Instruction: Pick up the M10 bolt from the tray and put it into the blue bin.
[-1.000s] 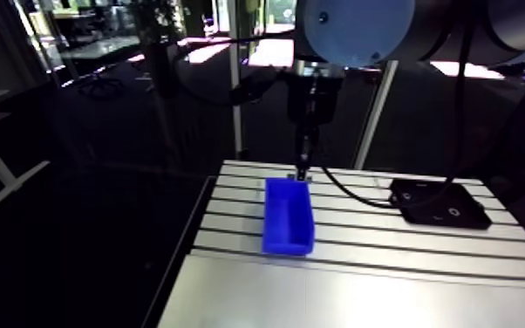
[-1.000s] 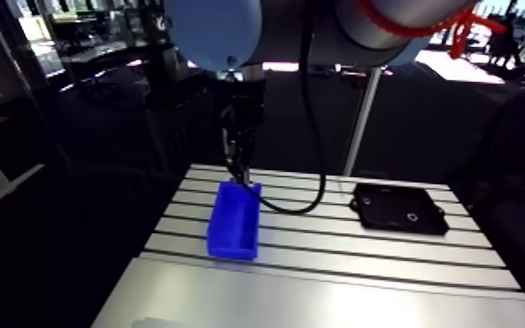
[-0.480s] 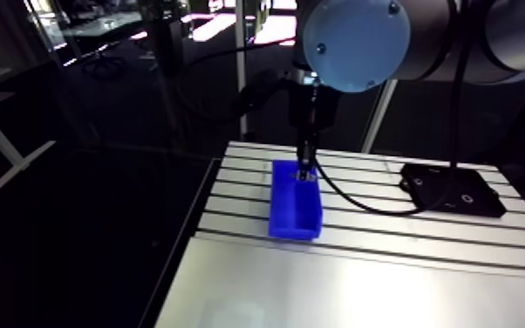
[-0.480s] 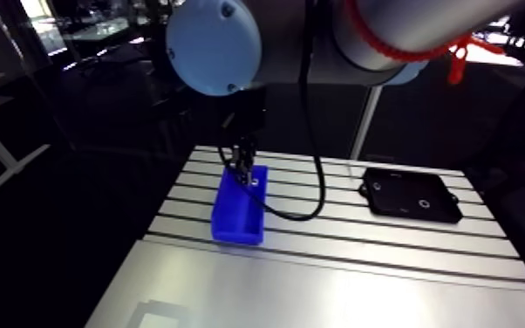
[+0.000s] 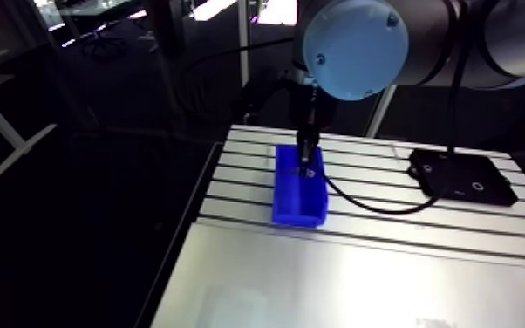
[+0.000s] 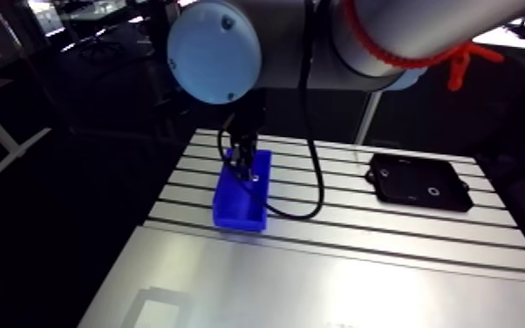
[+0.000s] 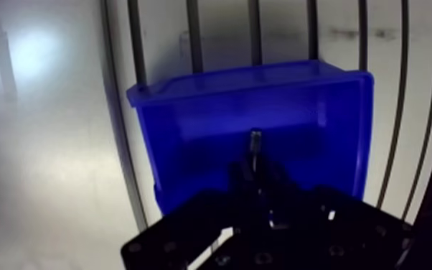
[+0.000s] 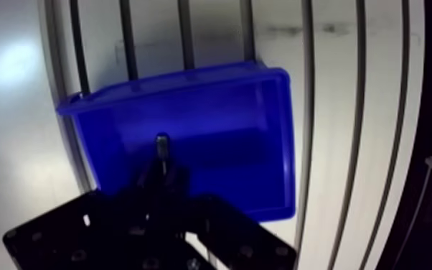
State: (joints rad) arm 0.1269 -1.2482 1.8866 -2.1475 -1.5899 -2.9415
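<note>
The blue bin (image 7: pixel 312 122) stands on the slotted table, directly under my gripper (image 7: pixel 256 166). In the wrist view the two dark fingers are pressed together on a small dark M10 bolt (image 7: pixel 254 143), whose shank sticks out ahead of the fingertips over the bin's floor. The bin holds nothing else that I can see. In the arm view the gripper (image 5: pixel 306 167) hangs low over the middle of the blue bin (image 5: pixel 298 206). The black tray (image 5: pixel 463 176) lies far off at the table's right rear.
The slotted aluminium table (image 5: pixel 388 228) runs into a smooth plate (image 5: pixel 336 283) toward the front. The table's left edge lies just beside the bin. A black cable loops across the slots between bin and tray.
The gripper with the bolt has come forward from the bin's far end to over its middle and sits lower. The camera has shifted with the arm.
</note>
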